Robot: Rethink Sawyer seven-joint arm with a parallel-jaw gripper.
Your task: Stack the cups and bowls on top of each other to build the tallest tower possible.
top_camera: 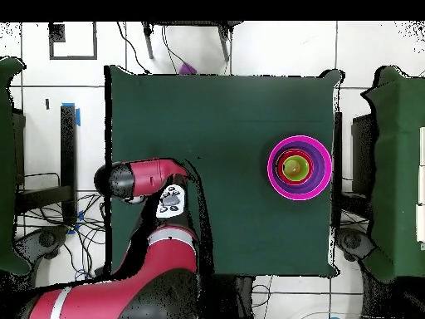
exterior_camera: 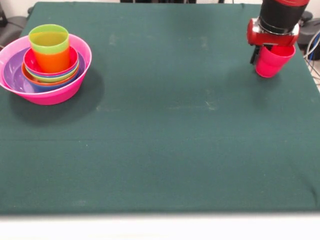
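Observation:
The tower stands at the table's left in the front view. Its base is the huge pink bowl, with the purple bowl and smaller bowls nested inside. A lime green cup sits at its top, inside an orange cup. The tower also shows in the overhead view, at the right. My gripper is at the far right corner, shut on the rim of the red-pink cup, which hangs slightly tilted just above the cloth. In the overhead view my arm hides the gripper and that cup.
The green cloth table ends at its front edge, with white floor beyond. Cables lie off the right far corner. Other green tables stand beside this one in the overhead view.

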